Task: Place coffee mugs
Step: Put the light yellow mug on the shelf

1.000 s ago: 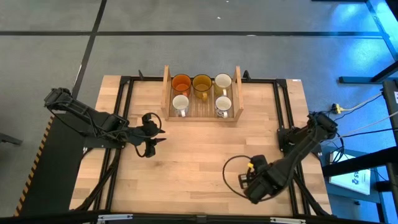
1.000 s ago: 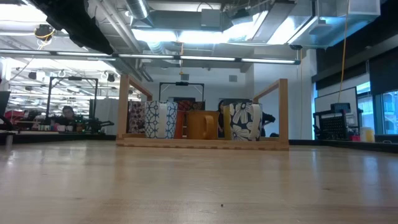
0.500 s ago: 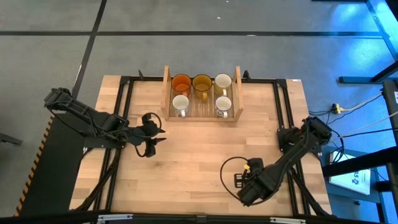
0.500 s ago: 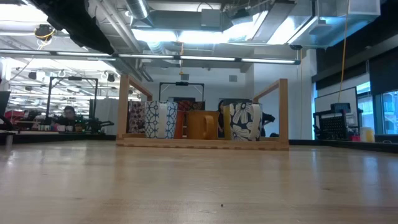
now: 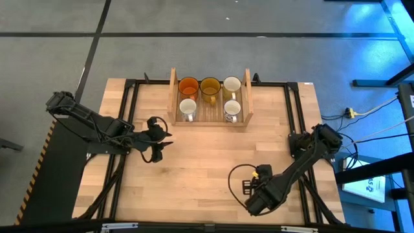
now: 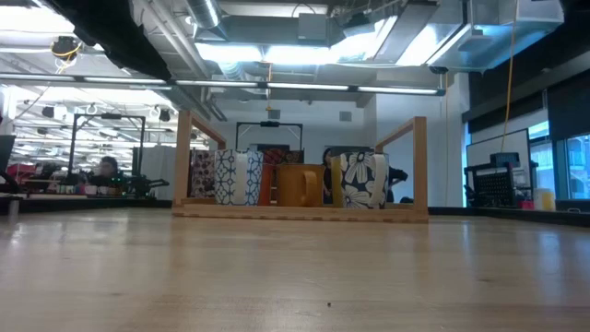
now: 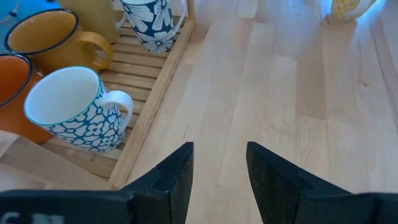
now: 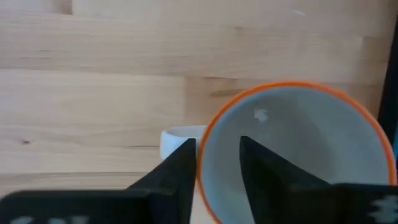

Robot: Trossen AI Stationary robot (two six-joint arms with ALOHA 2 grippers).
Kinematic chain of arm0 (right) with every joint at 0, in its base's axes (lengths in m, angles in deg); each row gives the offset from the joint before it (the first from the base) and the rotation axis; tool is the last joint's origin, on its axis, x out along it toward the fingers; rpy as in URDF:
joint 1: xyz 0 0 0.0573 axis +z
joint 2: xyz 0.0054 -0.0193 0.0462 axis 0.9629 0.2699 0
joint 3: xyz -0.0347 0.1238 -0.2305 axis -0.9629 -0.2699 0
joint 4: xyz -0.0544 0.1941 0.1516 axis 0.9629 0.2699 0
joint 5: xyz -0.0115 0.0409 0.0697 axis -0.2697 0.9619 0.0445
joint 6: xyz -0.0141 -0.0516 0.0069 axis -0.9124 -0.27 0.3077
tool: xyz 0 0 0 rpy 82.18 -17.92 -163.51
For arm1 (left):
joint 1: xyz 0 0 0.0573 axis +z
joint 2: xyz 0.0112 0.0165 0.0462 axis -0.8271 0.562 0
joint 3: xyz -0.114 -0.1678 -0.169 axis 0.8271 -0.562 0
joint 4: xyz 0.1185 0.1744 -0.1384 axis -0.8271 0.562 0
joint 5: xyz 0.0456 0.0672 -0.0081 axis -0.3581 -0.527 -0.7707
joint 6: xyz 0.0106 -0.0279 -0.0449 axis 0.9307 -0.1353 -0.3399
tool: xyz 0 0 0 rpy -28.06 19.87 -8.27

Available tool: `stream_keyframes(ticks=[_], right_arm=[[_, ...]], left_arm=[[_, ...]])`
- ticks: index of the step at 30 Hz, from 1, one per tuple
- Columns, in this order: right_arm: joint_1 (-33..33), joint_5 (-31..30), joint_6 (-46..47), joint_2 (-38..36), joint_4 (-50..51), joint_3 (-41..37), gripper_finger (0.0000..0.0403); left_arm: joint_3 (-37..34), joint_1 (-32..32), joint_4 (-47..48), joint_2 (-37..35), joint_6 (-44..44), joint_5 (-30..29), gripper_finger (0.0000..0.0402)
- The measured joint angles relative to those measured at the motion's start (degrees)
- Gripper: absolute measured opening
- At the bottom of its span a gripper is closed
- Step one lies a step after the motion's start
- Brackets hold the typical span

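— At nine o'clock on the desk (image 5: 207, 155), what's the left arm doing?

— The left gripper (image 5: 163, 141) hovers over bare wood, jaws parted with nothing between them. In its wrist view the two dark fingers (image 7: 177, 174) stand apart over the planks.

— And the mugs?

— Up at twelve o'clock, in the wooden tray (image 5: 173, 97). Five stand there: the orange mug (image 5: 188, 86), the amber mug (image 5: 209, 86) and a white mug (image 5: 232, 84) in the far row, then the white mug with blue flowers (image 5: 187, 108) and a dark-patterned mug (image 5: 231, 109) in the near row. One near-row slot between those two sits unfilled. From desk height the tray shows as two upright posts with the mugs packed between them.

— Where's the sixth?

— At five o'clock, by the right gripper (image 5: 253, 191). The right wrist view shows a white mug with an orange rim (image 8: 292, 155) upright on the wood, its handle (image 8: 177, 142) pointing sideways. One finger (image 8: 174, 171) sits outside the rim, the other inside it, straddling the wall. Whether they're actually pinching it, I can't tell.
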Motion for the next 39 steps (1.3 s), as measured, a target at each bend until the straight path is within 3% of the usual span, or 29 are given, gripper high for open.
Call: stream_keyframes(ticks=[10,19,29,39], right_arm=[[0.5,-0.9,-3.0,0.0,0.3,0.0,0.0013],[0.5,-2.9,-9.3,0.0,0.6,0.5,0.0005],[0.3,-16.5,-28.4,0.0,-1.5,5.5,0.0001],[-3.0,-19.6,-54.4,0.0,-6.9,5.6,0.0]], left_arm=[[0.0,0.0,0.0,0.0,0.0,0.0,0.0143],[0.0,0.0,0.0,0.0,0.0,0.0,0.0143],[0.0,0.0,0.0,0.0,0.0,0.0,0.0143],[0.0,0.0,0.0,0.0,0.1,-0.1,0.0143]])
